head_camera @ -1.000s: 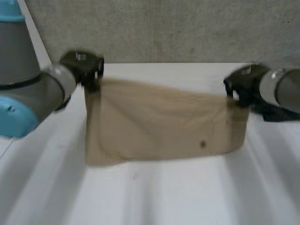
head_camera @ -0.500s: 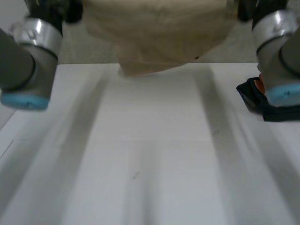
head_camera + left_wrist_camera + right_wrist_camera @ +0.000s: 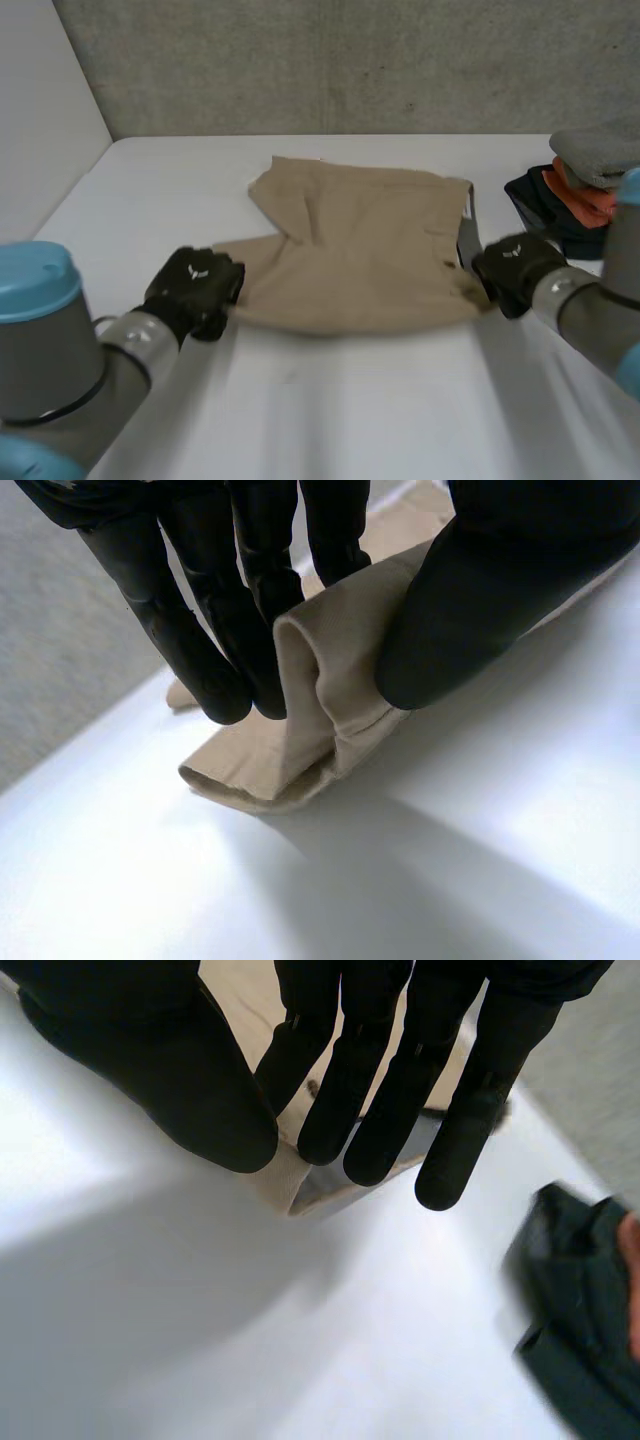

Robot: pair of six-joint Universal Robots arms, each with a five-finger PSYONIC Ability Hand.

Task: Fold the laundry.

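Tan garment point(image 3: 360, 250): lies with its far part on the white table point(image 3: 330, 410) and its near edge held up above it, spread between the two hands. Its near edge runs from one hand to the other.

Left hand point(image 3: 195, 290): clamped on the garment's near corner on its side. In the left wrist view a doubled roll of the cloth point(image 3: 330, 680) is pinched between the fingers point(image 3: 215, 660) and the thumb, and the layers just past the fingertips hang above the table.

Right hand point(image 3: 515, 272): closed on the opposite near corner. In the right wrist view the corner point(image 3: 290, 1182) sits between the thumb and the straight fingers, with a grey inner layer showing at the fingertips.

Progress (judgement): the cloth is stacked in layers at both hands, so one fold looks made. Neither hand has let go yet. A loose flap juts out just beyond the left hand and the outline is uneven. What looks left is laying the near edge down, releasing, smoothing, and probably a further fold to bring it to a compact shape.

Surroundings: a pile of clothes point(image 3: 560, 205) in dark, orange and grey sits just beyond the right hand, on the side away from the garment. It is apart from the garment but near. These pieces look folded.

Obstruction (judgement): only that pile, which a sweep outward by the right hand could catch.
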